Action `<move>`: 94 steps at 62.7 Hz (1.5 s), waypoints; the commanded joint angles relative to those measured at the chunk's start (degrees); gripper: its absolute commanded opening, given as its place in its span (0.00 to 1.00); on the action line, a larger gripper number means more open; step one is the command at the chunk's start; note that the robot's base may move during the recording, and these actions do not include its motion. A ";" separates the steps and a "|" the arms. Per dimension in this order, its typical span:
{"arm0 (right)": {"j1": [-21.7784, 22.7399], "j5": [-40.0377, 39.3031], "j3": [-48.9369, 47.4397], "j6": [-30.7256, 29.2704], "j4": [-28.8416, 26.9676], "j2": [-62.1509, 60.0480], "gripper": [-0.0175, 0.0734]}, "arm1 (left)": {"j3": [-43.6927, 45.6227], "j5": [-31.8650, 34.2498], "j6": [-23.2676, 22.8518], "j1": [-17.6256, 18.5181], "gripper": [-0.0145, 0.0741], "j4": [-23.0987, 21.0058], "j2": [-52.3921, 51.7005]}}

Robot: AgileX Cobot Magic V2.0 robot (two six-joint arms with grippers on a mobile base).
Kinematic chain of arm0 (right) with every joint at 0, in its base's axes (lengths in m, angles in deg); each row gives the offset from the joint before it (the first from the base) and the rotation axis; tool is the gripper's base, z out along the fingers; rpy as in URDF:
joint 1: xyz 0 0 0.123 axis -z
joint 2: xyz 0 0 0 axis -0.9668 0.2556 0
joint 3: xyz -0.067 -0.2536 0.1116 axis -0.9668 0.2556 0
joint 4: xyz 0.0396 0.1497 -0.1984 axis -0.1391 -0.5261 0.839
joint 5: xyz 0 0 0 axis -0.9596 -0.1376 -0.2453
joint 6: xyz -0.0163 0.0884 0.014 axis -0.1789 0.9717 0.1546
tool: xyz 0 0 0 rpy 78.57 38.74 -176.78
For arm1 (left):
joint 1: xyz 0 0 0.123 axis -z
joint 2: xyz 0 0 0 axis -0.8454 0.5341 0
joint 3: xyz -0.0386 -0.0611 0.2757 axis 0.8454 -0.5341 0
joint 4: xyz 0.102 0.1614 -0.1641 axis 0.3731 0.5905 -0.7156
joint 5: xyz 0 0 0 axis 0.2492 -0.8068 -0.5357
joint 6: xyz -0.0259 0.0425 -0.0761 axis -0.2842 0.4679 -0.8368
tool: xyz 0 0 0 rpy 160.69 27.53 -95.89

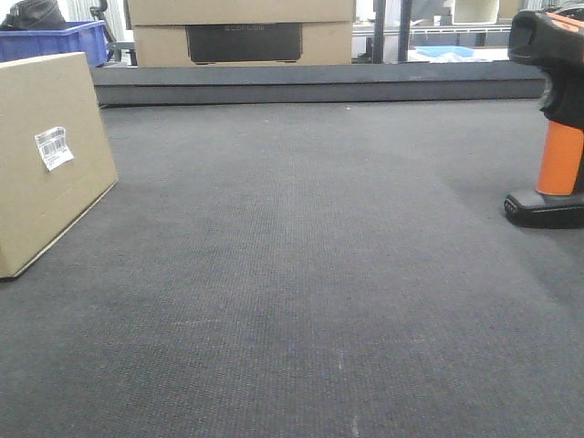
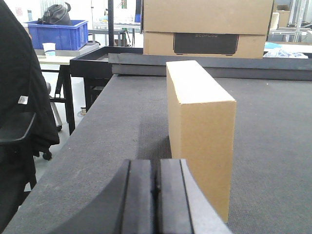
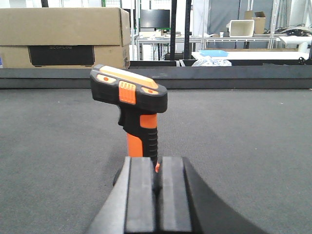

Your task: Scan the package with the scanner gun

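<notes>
Both closed on nothing: left end effector (image 2: 156, 190) near the package (image 2: 200, 131), right end effector (image 3: 157, 187) near the scanner gun (image 3: 129, 92).

This looks like a warehouse-style test lab or workshop, not a home: a wide bench covered in dark grey mat (image 1: 301, 274) with a raised black rim (image 1: 319, 84), and big stacked cartons (image 2: 207, 27) just beyond it. Behind stand metal-framed worktables (image 3: 253, 55) with a white bin (image 3: 241, 28), a blue crate (image 2: 58, 34) holding a black bag (image 2: 54, 13), a paper cup (image 2: 48, 48), and a chair (image 2: 14, 131) draped with a dark jacket (image 2: 19, 73). A barcode-labelled package (image 1: 46, 173) and a scanner (image 3: 131, 97) on the mat fit a parcel-handling setup.
</notes>
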 commanded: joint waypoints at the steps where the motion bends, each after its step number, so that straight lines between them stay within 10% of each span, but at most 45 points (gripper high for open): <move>1: -0.04 -1.08 0.02 0.00 -0.12 -0.10 0.01 | 0.18 1.25 -0.10 0.31 0.06 0.32 -0.22; 24: -0.04 -1.08 0.02 0.00 -0.12 -0.10 0.01 | 0.65 5.63 -0.10 0.31 0.06 0.00 -0.22; 60: -0.04 -1.08 0.02 0.00 -0.12 -0.10 0.01 | 40.25 -34.62 -0.10 0.31 0.06 -1.78 22.64; 94: -0.04 -1.08 0.02 0.00 -0.12 -0.10 0.01 | 61.92 -39.06 -0.10 0.31 0.04 -3.42 54.47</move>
